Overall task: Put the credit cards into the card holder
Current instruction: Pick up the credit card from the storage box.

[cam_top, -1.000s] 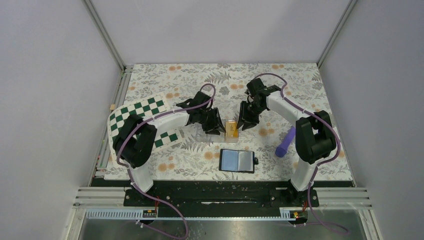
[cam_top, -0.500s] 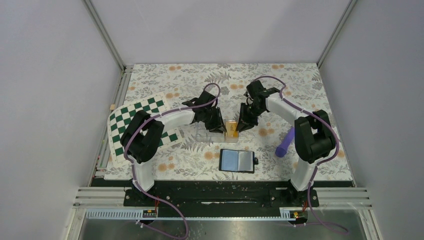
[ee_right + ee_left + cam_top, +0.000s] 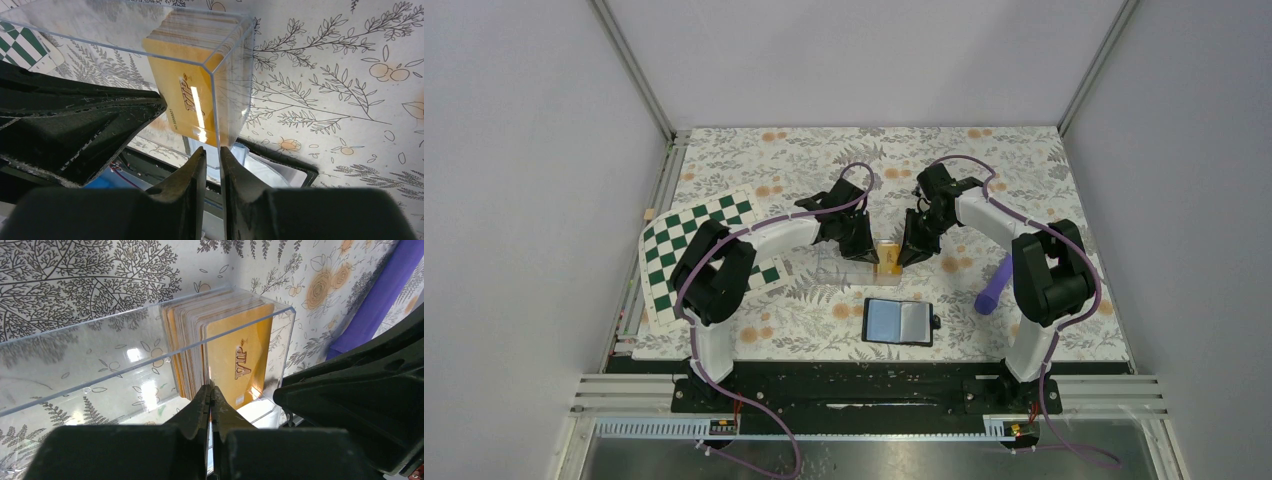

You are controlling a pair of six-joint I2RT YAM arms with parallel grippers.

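A stack of orange-yellow credit cards (image 3: 886, 258) stands on edge in the right end of a clear plastic box (image 3: 842, 268). In the left wrist view my left gripper (image 3: 210, 388) is shut on the near edge of the front "VIP" card (image 3: 243, 362). In the right wrist view my right gripper (image 3: 212, 150) is shut on the box's end wall (image 3: 216, 107), beside the cards (image 3: 182, 100). From above, the left gripper (image 3: 864, 254) and the right gripper (image 3: 903, 254) flank the cards. The black card holder (image 3: 898, 322) lies open, pale pockets up, just in front of the box.
A purple cylinder (image 3: 994, 283) lies to the right of the card holder, near the right arm's base. A green-and-white checkered board (image 3: 709, 240) lies at the left under the left arm. The floral mat (image 3: 764, 160) covers the table.
The left gripper has slid right along the box up to the cards. The right gripper has shifted slightly left and down onto the box's end. Box and card holder have not moved.
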